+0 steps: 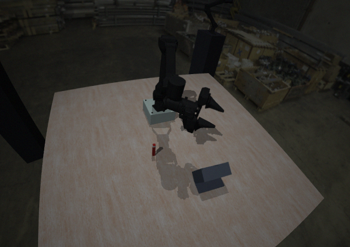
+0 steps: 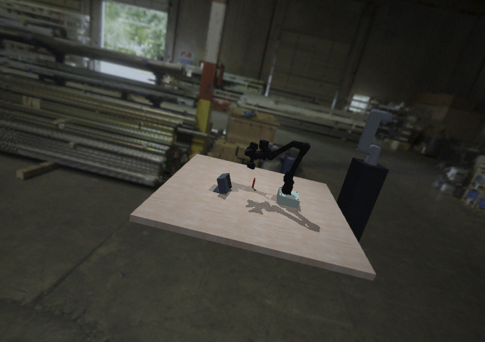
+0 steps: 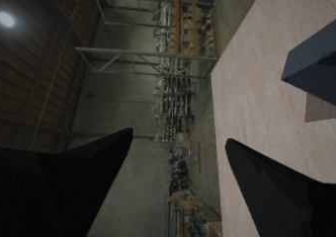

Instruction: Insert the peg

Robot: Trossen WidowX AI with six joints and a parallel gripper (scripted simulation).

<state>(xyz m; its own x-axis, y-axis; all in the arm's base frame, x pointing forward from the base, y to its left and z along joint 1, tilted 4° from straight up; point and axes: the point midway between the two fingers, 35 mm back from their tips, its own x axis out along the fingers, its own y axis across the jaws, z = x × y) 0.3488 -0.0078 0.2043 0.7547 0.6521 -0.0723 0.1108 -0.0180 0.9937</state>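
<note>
A small red peg (image 1: 153, 150) (image 2: 253, 183) stands upright on the pale wooden table (image 1: 93, 189) (image 2: 195, 217) (image 3: 255, 89). The dark blue-grey sloped panel (image 1: 214, 171) (image 2: 223, 183) (image 3: 324, 74) stands on the table beyond the peg from the arm's base; its hole cannot be made out. My gripper (image 1: 219, 118) (image 3: 179, 137) is open and empty, with its fingers wide apart. It hangs above the table, sideways from the peg and well away from it. In the wrist view the panel is at the upper right, and the peg is not seen.
The arm's pale green base box (image 1: 162, 117) (image 2: 288, 198) sits on the table behind the peg. Dark pillars (image 1: 207, 52) (image 2: 362, 193) stand beyond the table's edges. Shadows of the arm fall across the table near the peg and the panel.
</note>
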